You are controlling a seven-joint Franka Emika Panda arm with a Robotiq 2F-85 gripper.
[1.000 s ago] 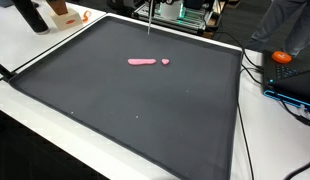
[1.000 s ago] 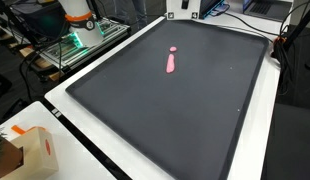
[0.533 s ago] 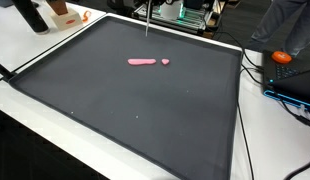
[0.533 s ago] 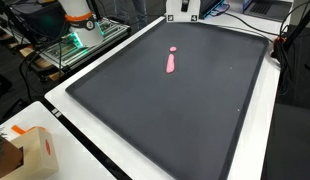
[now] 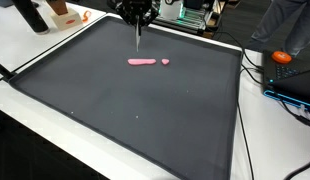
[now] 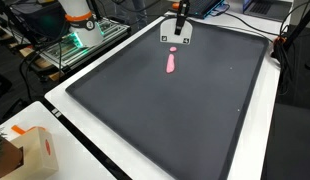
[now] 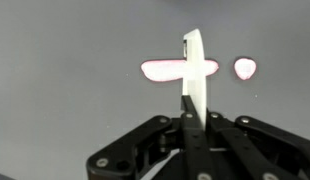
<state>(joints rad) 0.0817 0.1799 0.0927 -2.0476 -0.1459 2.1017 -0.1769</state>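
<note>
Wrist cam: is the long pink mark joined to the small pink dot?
No, in the wrist view a gap of grey mat separates the long pink mark from the small pink dot, right of the white stick.

No text, label, brand, number or sign can be read in any view. The box [image 6: 33,152] at the desk's near corner carries an orange print, too small and blurred to read.

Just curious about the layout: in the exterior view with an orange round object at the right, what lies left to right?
Dark upright object, tan and orange box, long pink strip, small pink blob, orange round object.
</note>
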